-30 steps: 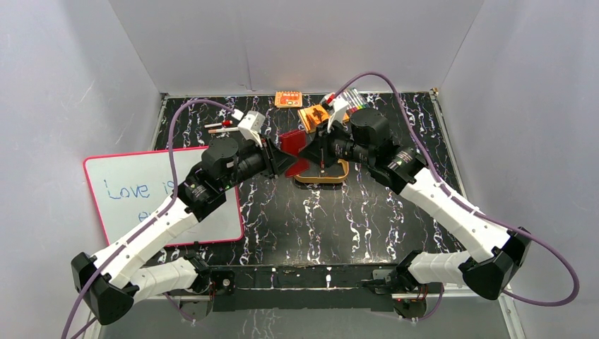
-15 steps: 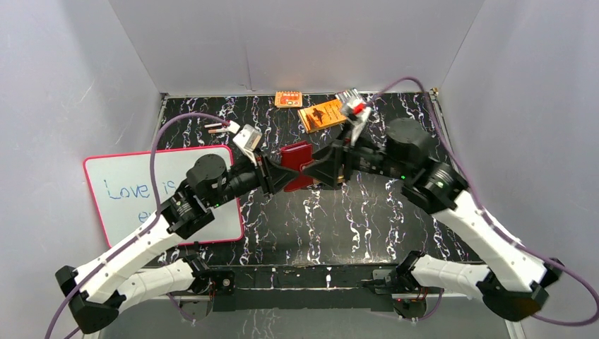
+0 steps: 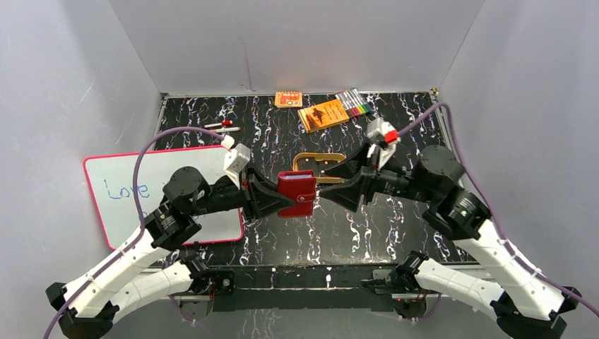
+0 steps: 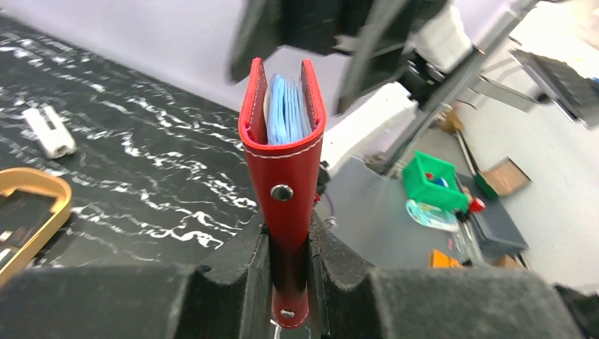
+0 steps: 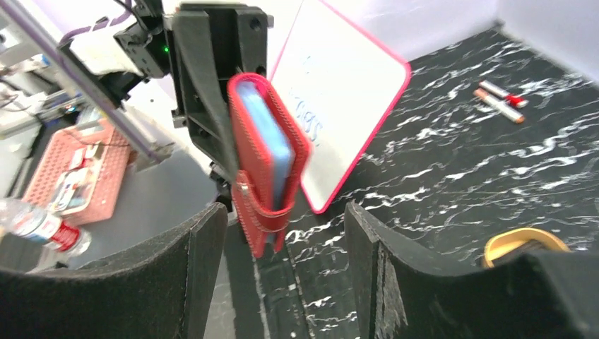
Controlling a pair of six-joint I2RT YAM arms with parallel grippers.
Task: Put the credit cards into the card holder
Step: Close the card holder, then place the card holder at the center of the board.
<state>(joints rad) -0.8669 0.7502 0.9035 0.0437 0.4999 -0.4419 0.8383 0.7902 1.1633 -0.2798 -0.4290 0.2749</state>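
Top external, card holder (image 3: pixel 297 193) closed, right hand (image 3: pixel 330 189) now released

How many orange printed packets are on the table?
2. The small orange packet lies at the table's far edge; the larger orange packet right of it, beside the coloured pens. Others may be hidden.

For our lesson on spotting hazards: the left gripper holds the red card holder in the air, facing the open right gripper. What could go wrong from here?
1. The left gripper pinches only the lower end of the card holder, so a nudge from the open right gripper could tilt it or knock it free.
2. The card holder is folded shut; prying it open may crumple the blue sleeves.
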